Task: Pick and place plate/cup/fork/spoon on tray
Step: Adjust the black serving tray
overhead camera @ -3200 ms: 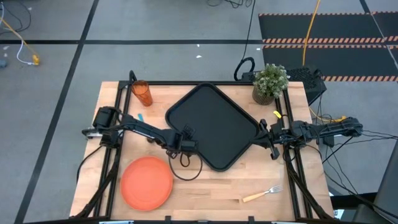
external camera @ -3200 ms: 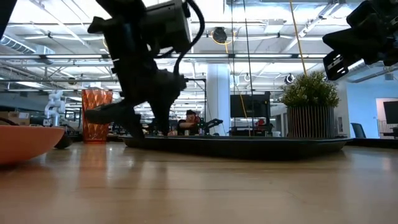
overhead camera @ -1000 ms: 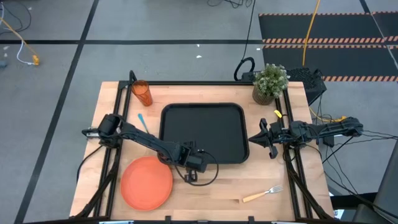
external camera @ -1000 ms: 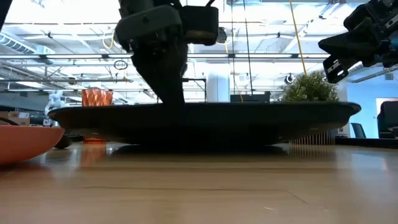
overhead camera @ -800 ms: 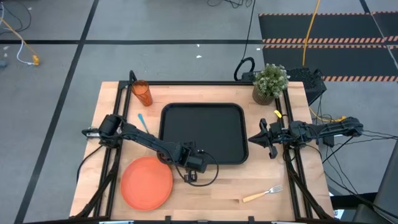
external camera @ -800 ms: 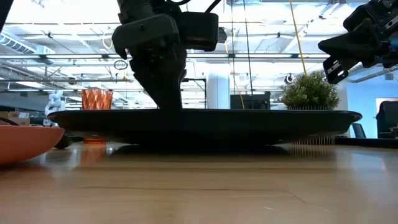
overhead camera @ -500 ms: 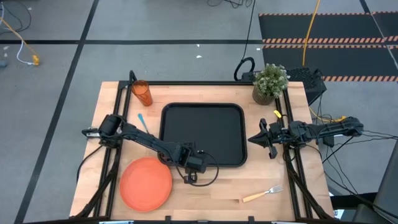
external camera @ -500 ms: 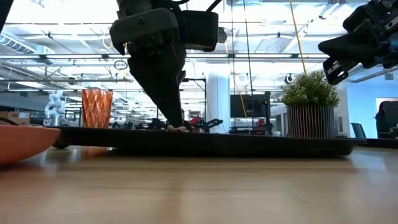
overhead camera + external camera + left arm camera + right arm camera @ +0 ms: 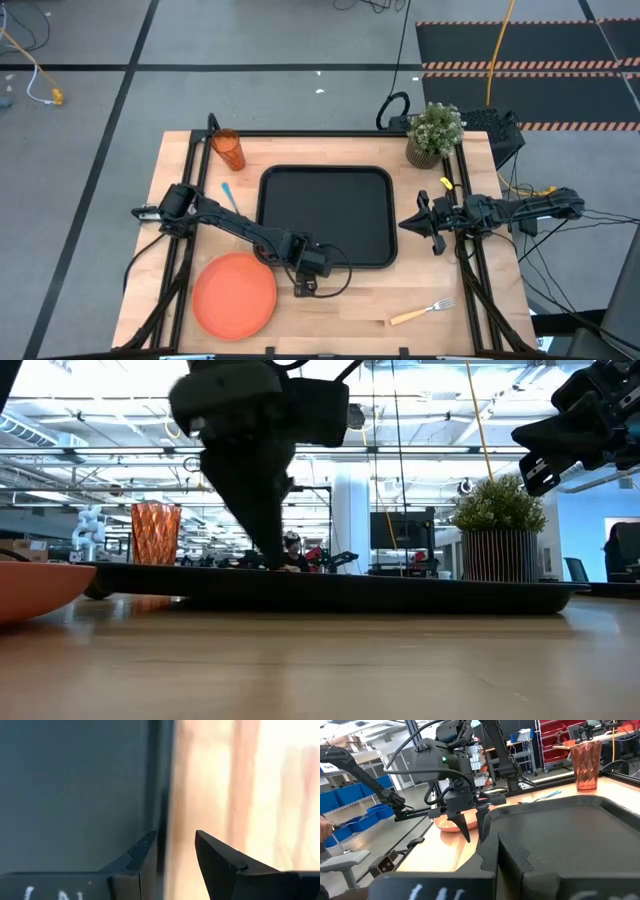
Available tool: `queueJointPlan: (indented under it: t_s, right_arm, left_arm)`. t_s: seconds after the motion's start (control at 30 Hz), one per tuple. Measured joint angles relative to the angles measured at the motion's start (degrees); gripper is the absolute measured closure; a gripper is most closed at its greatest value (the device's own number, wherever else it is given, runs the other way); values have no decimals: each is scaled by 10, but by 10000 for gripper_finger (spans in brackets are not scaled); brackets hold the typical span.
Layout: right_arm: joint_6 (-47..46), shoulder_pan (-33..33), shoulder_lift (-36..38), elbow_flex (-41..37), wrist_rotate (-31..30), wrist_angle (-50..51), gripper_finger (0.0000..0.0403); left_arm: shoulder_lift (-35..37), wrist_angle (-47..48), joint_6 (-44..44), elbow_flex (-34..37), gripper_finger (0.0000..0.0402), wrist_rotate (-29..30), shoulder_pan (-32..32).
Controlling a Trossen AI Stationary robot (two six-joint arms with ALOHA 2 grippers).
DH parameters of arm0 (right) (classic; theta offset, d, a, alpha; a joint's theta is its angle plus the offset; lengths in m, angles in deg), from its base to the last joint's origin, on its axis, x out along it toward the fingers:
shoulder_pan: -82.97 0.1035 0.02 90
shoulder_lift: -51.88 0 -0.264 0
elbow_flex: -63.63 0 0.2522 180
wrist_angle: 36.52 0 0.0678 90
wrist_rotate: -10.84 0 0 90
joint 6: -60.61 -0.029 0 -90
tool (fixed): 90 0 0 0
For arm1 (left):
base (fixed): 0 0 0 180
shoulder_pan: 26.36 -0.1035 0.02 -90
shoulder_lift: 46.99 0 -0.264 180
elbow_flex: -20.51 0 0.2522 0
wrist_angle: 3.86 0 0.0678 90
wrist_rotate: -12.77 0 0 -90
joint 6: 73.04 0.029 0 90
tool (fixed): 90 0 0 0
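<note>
Straddling the tray's (image 9: 325, 215) near rim, the left tool (image 9: 304, 287) points down, fingers parted, gripping nothing.

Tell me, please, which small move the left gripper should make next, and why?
Probably lift away from the large black rectangular tray toward the round flat orange plate. The left gripper sits at the tray's near rim with its fingers parted astride it, the tray lies flat and empty, and the plate waits beside it.
</note>
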Motion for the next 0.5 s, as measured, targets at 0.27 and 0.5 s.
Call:
queueJointPlan:
  t_s: [0.27,0.5]
  right_arm:
    - [-4,0,0,0,0,0,403]
    - [-4,0,0,0,0,0,403]
  left_arm:
    - [4,120,-52,0,263,-111,13]
    - [19,120,-80,-8,263,-131,17]
